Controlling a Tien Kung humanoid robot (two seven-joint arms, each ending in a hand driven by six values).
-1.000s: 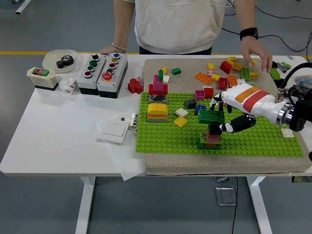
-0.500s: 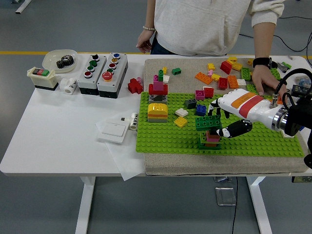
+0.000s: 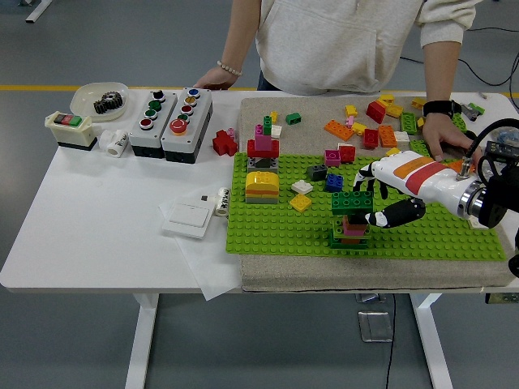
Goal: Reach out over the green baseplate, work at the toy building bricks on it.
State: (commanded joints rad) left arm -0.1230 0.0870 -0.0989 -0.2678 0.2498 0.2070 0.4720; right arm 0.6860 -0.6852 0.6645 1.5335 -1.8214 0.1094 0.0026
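The green baseplate [image 3: 422, 239] lies on a beige mat on the right half of the table. A small brick tower [image 3: 351, 220] stands near its front middle, with a dark green brick on top, pink and brown bricks below and a green base. My right hand [image 3: 375, 197], white with black fingers, comes in from the right and is shut on the tower's top green brick, thumb below in front, fingers behind. A yellow, orange and grey stack [image 3: 262, 186] and a red and pink stack [image 3: 263, 147] stand at the plate's left. My left arm is out of view.
Loose bricks [image 3: 381, 121] lie along the mat's far edge. A person stands at the far side, one hand [image 3: 440, 139] resting on the mat at the plate's far right corner, the other [image 3: 212, 79] by the button boxes [image 3: 171, 113]. White plates [image 3: 189, 217] lie left of the baseplate.
My right hand has stayed on the tower, shifting only slightly. The person moved right, brought one hand down from the loose bricks to the plate's far right corner, and put the other back by the button boxes.
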